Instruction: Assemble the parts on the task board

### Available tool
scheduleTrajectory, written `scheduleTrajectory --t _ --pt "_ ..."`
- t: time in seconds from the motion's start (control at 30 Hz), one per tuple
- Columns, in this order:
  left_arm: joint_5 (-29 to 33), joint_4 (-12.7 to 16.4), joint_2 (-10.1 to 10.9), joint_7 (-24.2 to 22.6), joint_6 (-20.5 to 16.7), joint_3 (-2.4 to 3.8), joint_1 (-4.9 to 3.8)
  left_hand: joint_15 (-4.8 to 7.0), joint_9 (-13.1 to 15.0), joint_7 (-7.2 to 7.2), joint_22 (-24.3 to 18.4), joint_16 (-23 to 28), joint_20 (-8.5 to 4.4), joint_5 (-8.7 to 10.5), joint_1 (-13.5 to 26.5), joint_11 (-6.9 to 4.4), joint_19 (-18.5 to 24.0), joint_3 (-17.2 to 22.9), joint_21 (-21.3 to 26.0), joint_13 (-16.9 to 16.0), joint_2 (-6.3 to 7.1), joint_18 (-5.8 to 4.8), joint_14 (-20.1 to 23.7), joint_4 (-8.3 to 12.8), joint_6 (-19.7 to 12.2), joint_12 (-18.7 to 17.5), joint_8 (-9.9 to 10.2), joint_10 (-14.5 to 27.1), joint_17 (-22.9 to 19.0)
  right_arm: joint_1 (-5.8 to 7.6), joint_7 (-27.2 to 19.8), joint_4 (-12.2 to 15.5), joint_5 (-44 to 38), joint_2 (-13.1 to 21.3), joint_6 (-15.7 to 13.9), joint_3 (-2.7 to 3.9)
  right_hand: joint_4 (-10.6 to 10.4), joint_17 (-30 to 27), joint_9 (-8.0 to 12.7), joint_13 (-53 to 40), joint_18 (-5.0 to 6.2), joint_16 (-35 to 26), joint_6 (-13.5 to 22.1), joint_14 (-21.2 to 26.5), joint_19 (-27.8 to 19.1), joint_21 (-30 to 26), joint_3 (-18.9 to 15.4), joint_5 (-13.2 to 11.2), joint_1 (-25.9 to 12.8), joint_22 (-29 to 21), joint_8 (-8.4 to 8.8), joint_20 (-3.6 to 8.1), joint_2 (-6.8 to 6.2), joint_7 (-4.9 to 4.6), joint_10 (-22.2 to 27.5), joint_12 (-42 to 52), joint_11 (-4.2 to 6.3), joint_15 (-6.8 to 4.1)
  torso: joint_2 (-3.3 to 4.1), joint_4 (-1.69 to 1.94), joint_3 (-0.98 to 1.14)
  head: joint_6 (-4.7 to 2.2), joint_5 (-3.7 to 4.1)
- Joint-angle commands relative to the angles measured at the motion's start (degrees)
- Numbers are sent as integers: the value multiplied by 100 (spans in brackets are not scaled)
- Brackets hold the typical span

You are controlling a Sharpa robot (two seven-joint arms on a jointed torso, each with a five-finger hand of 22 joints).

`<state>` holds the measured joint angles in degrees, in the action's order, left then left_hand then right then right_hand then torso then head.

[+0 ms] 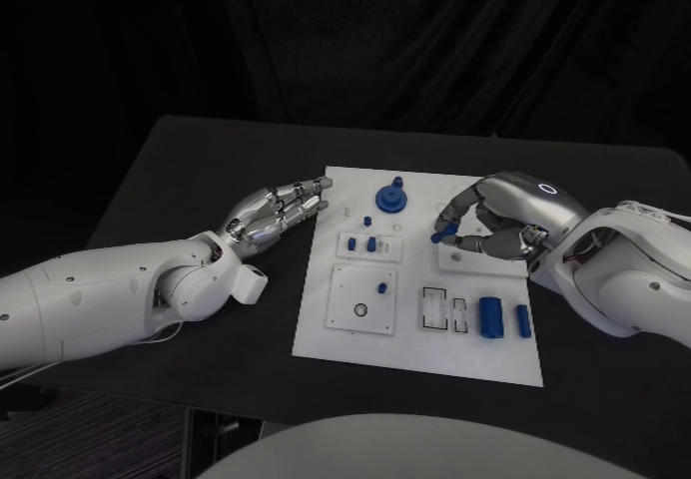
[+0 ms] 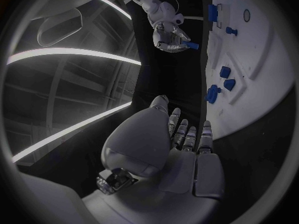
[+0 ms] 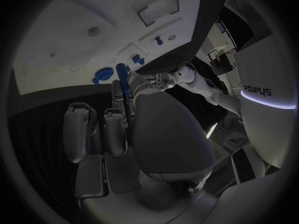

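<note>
Right hand: our right hand [image 1: 489, 225] hangs over the task board [image 1: 325, 334], above its far right part, and pinches a small blue peg [image 1: 445, 239] between its fingertips; the right wrist view shows the peg [image 3: 122, 79] as a slim rod rising from the fingers.
Why held so: we judge the peg is carried upright so its end can go down into a socket on the board.
Left hand: our left hand [image 1: 277, 212] hovers above the table by the board's left edge, fingers straight and close together, holding nothing; it seems parked clear of the work, perhaps ready to steady the board.
Board, far side: a blue knob [image 1: 390, 199] stands near the far edge.
Board, middle: a small raised block holds short blue pegs [image 1: 370, 243]; one more peg [image 1: 381, 288] stands in the square plate nearer us.
Board, near right: two blue cylinders [image 1: 504, 317] lie beside empty rectangular slots [image 1: 436, 307].
</note>
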<state>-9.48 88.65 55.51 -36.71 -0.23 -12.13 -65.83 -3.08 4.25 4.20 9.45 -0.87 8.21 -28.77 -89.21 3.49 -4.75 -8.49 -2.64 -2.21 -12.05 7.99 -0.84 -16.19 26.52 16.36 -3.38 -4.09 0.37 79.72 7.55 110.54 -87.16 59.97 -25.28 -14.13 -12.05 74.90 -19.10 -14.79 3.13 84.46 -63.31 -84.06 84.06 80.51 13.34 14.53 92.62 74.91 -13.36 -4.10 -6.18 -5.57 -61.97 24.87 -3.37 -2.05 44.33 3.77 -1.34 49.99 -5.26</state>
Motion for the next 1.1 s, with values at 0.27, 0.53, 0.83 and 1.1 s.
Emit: scheduleTrajectory --t 0.27,0.53,0.83,1.1 --pt "-5 2 -44 -52 92 4 9 -53 11 18 6 -1 41 -22 -35 46 -9 34 -34 4 2 79 -9 -2 52 3 -29 -16 4 -101 -557 93 -818 -607 954 0 28 835 -32 -123 -121 36 -2 -409 222 129 48 -208 104 1254 66 27 -27 -4 -326 -148 190 -38 14 10 -18 1 -44" --pt "-5 5 -90 -116 155 4 9 -72 29 27 6 -11 98 -83 -96 65 -13 103 -39 -2 -14 126 -22 24 130 49 -57 -44 9 -243 -791 -113 -1434 -1151 1020 0 15 872 -73 -123 -123 63 -88 -420 227 141 55 -289 98 1259 73 29 -45 10 -426 -199 207 -46 20 20 2 1 -32" --pt "-5 -30 -142 -130 185 5 9 -72 29 26 2 -9 101 -88 -103 66 -12 112 -39 0 -17 131 -20 25 122 41 -58 -43 8 -301 -929 -290 -1649 -1624 1211 1 5 897 -83 -124 -127 81 -105 -427 235 158 57 -320 91 1264 80 31 -49 16 -455 -214 212 -49 7 10 -9 1 -76" --pt "-5 -53 -168 -121 202 5 9 -73 27 27 3 -9 102 -87 -104 66 -12 116 -39 1 -19 133 -19 25 111 36 -56 -41 8 -370 -855 -390 -1671 -1788 1572 1 9 894 -84 -125 -119 78 -87 -425 218 121 63 -335 102 1253 107 33 -61 16 -472 -233 214 -50 14 7 -10 1 -78"
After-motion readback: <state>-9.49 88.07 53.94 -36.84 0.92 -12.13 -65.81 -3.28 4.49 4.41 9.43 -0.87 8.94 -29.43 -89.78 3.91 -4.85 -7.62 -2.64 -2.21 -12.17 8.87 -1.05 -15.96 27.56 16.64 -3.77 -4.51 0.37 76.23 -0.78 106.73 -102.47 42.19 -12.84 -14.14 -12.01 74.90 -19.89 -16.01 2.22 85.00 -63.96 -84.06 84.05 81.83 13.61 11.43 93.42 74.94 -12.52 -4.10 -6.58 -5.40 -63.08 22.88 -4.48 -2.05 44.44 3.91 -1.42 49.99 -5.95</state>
